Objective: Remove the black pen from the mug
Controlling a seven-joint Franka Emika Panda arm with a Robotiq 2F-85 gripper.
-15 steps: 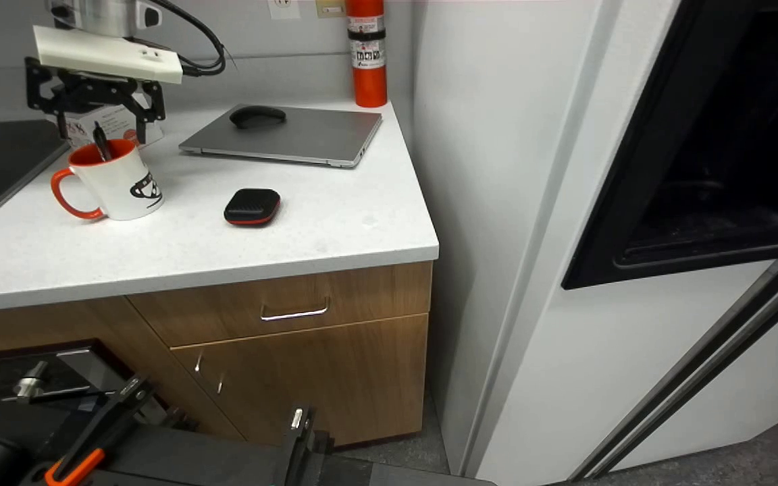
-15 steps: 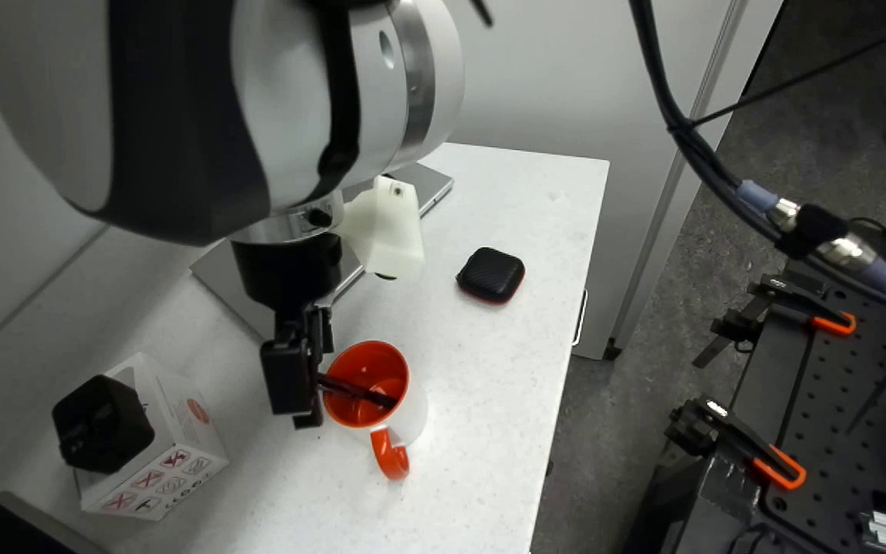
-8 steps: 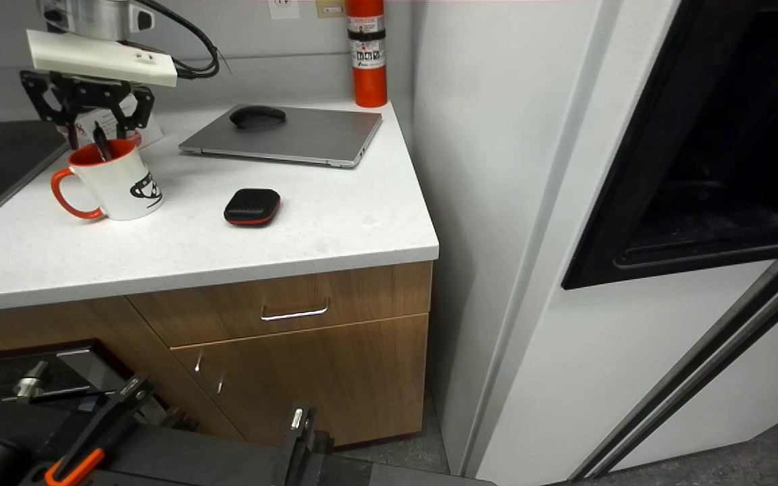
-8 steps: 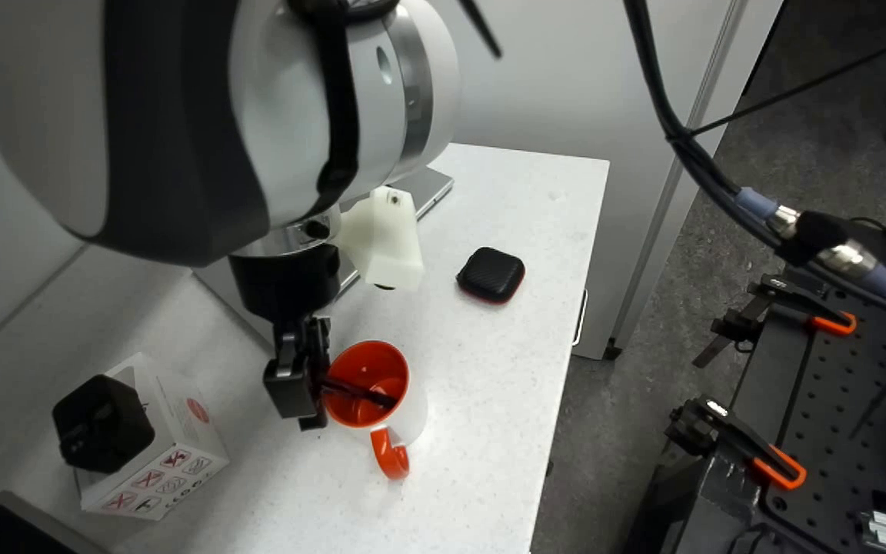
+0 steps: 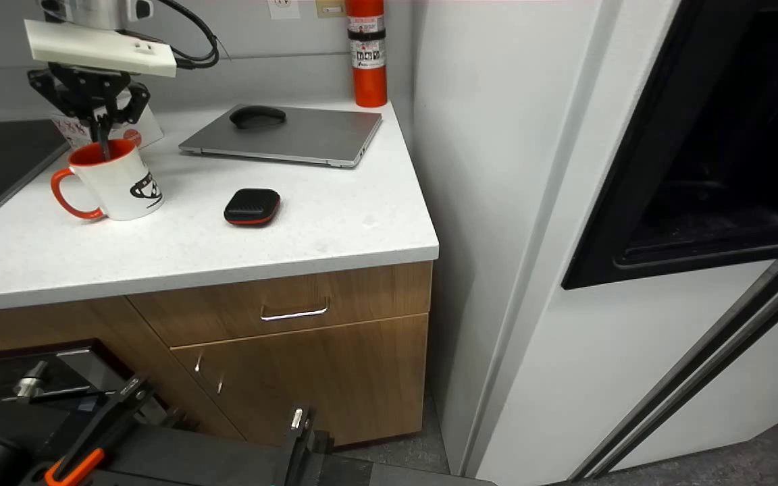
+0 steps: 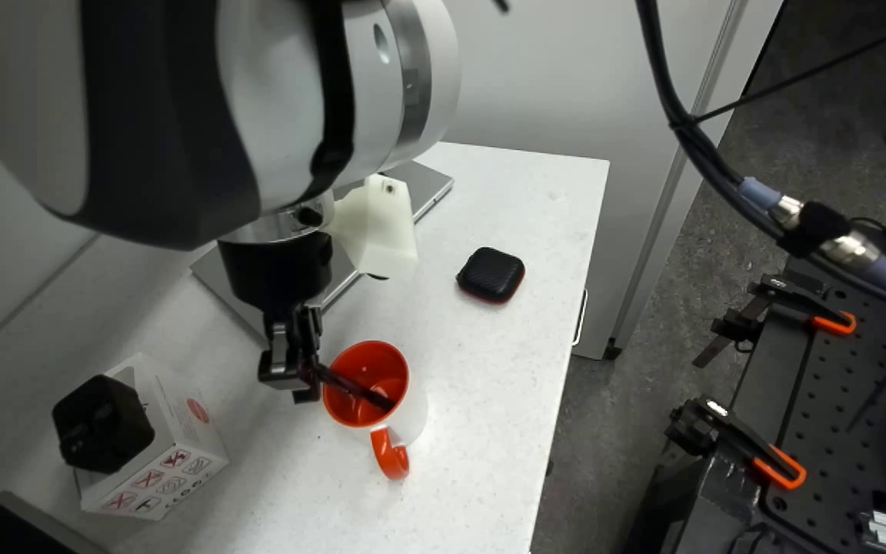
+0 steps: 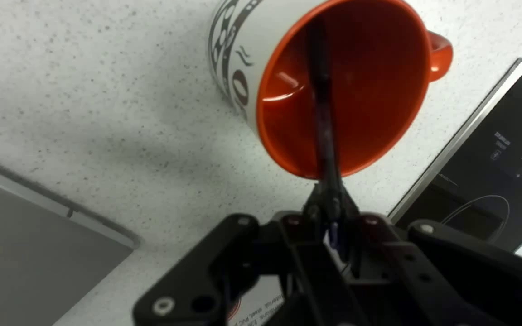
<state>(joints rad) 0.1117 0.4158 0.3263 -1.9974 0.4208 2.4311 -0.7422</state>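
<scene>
Over the pale counter [image 5: 335, 229], the gripper [image 7: 331, 201] hangs near the rim of the white mug [image 5: 116, 183], pinching the upper part of the black pen [image 7: 326, 131]. The pen slants down inside the mug; whether its lower tip touches bottom is hard to tell.

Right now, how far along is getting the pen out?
Done: in the wrist view, the gripper looks shut on the black pen near its upper end. In hand: the pen, slanting up out of the mug. Left: drawing it clear, as its lower part is inside.
</scene>
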